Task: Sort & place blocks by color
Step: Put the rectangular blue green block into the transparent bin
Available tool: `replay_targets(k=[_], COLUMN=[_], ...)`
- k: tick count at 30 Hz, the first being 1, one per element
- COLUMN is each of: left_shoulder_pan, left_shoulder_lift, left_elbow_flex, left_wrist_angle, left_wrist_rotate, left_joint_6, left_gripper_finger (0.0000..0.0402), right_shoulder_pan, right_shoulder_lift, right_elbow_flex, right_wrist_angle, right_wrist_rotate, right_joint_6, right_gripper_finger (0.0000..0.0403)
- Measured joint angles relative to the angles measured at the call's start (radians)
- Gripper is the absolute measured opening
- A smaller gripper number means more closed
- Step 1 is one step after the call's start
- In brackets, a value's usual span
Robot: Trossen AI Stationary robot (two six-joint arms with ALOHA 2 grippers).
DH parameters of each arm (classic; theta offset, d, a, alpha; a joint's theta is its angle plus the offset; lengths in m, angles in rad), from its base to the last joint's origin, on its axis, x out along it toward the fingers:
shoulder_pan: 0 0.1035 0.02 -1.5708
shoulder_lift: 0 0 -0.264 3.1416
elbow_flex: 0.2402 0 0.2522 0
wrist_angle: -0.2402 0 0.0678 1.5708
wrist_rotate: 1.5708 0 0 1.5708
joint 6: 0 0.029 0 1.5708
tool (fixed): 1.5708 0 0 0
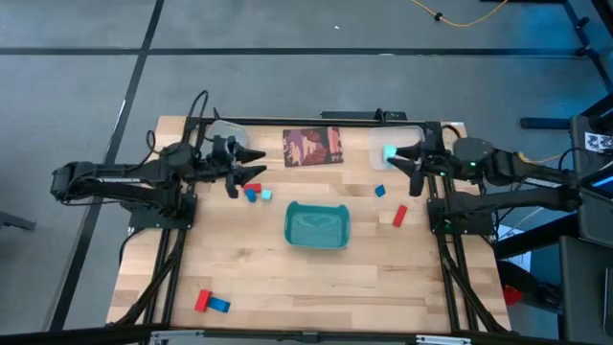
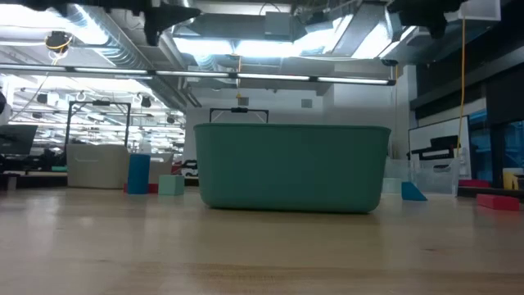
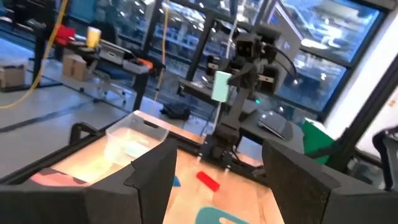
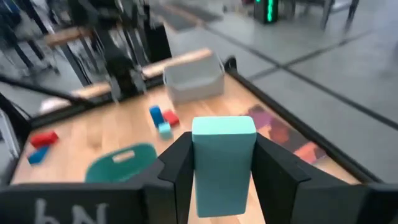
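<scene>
My right gripper (image 1: 393,154) is shut on a light cyan block (image 4: 224,163) and hovers over the table's far right part, above a clear container (image 1: 381,146). The left wrist view shows that block (image 3: 221,85) from the front. My left gripper (image 1: 259,162) is open and holds nothing; it hangs above the far left part, near a group of blue (image 1: 251,195), red (image 4: 170,117) and cyan (image 1: 266,194) blocks lying on the table. A blue block (image 1: 380,191) and a red one (image 1: 399,216) lie on the right. A red (image 1: 202,301) and a blue block (image 1: 219,305) lie near left. My right gripper pinches the cyan block between its two fingers (image 4: 177,165), which lie on the block's two long side faces (image 4: 198,163). The fingers reach out roughly level toward the table's left. The block is lifted clear of the table, and its free end (image 4: 224,126) sticks out beyond the fingertips.
A teal tray (image 1: 317,228) stands in the middle of the table. A brownish-red printed card (image 1: 312,147) lies at the far edge, between two clear containers; the second one (image 1: 233,134) is by my left gripper. Bare wood shows along the near edge.
</scene>
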Motion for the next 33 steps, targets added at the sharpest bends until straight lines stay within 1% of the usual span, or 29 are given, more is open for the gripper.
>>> replay_targets(k=[5,8,14,16,19,22,24,26,29,33], left_shoulder_pan=[0.0,0.0,0.0,0.0,0.0,0.0,0.0,0.0,0.0,0.0], left_shoulder_lift=[-0.066,-0.083,-0.086,-0.086,-0.083,-0.084,-0.084,-0.084,-0.084,-0.084], left_elbow_flex=[-0.034,-0.035,-0.035,-0.035,-0.035,-0.035,-0.035,-0.035,-0.035,-0.036], left_wrist_angle=[-0.002,0.001,-0.002,-0.002,-0.002,-0.002,-0.002,-0.002,-0.002,-0.002], left_wrist_rotate=[-0.024,-0.024,-0.04,-0.047,-0.055,-0.055,-0.055,-0.055,-0.078,-0.093], left_joint_6=[0.002,0.007,0.008,0.008,0.007,0.007,0.007,0.007,0.006,0.0], left_gripper_finger=[0.023,0.023,0.023,0.023,0.023,0.023,0.023,0.023,0.023,0.023], right_shoulder_pan=[0.0,0.0,0.0,-0.001,-0.02,-0.076,-0.133,-0.196,-0.296,-0.427], right_shoulder_lift=[-0.106,-0.134,-0.137,-0.128,-0.088,-0.015,0.048,0.123,0.251,0.41], right_elbow_flex=[-0.136,-0.178,-0.185,-0.185,-0.173,-0.115,-0.061,0.003,0.093,0.154], right_wrist_angle=[0.177,0.248,0.259,0.273,0.293,0.217,0.127,0.024,-0.162,-0.354], right_wrist_rotate=[0.002,0.001,0.002,0.038,0.162,0.262,0.285,0.276,0.228,0.191], right_joint_6=[0.0,0.003,0.028,0.045,0.091,0.14,0.178,0.215,0.238,0.238], right_gripper_finger=[0.013,0.013,0.013,0.013,0.013,0.013,0.013,0.013,0.013,0.013])
